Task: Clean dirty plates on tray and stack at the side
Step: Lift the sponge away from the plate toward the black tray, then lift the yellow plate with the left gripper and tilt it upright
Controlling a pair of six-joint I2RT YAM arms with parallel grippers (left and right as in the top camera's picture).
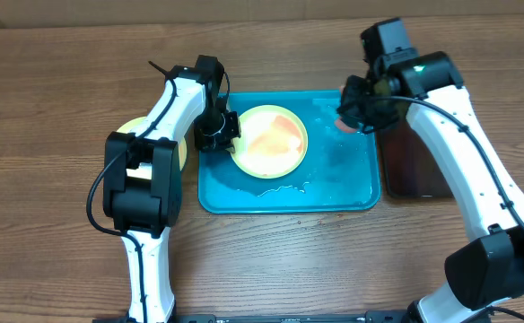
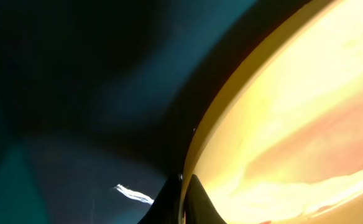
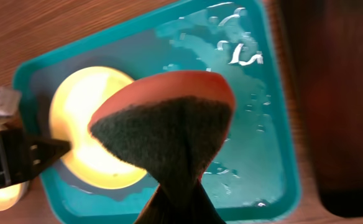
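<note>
Tray (image 1: 352, 184): turquoise, at table centre; its floor is wet, with water streaks (image 1: 284, 188) near the front rim.
Plate in tray (image 1: 269, 141): pale yellow-green, lies in the left half of the tray, with an orange-red smear across its face.
Second plate (image 1: 129, 128): pale yellow-green, on the table just left of the tray, mostly hidden under the left arm.
Left gripper (image 1: 219, 135): at the left rim of the plate in tray; in the left wrist view the fingers (image 2: 203, 204) sit either side of the rim, pinching it.
Right gripper (image 1: 356, 112): above the right rear corner of the tray, fingers clamped on the sponge.
Sponge (image 3: 169, 124): orange top, dark scouring face toward the wrist camera; apart from the plate.
Black tray (image 1: 414, 161): glossy, directly right of the turquoise tray.
</note>
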